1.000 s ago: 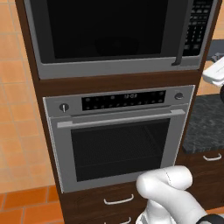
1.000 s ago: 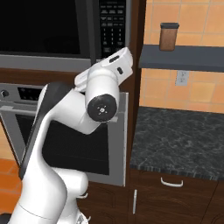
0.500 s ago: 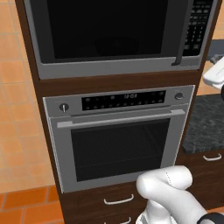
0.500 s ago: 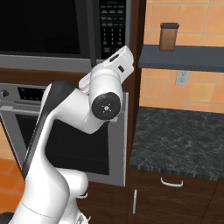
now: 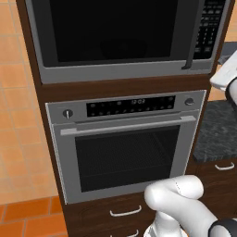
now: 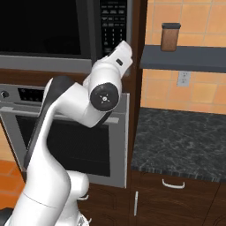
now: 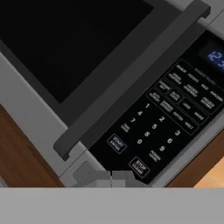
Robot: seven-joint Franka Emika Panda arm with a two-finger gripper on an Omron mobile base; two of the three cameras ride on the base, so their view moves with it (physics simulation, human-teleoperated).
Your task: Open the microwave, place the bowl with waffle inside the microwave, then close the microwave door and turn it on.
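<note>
In the kitchen, the microwave [image 7: 131, 87] keypad faces the shut claw [image 7: 109, 177].

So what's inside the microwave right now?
I can't tell. The microwave door is shut and its glass is dark, so whatever is in the microwave stays hidden. Under it sits the oven.

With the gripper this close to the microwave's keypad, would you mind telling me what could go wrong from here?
1. The shut gripper sits low on the keypad, where START and STOP/clear lie near each other; a slight offset could press the wrong one.
2. The microwave door's handle runs right beside the keypad, so drifting sideways may bump it.
3. The display is lit, so a stray press would likely register.
</note>
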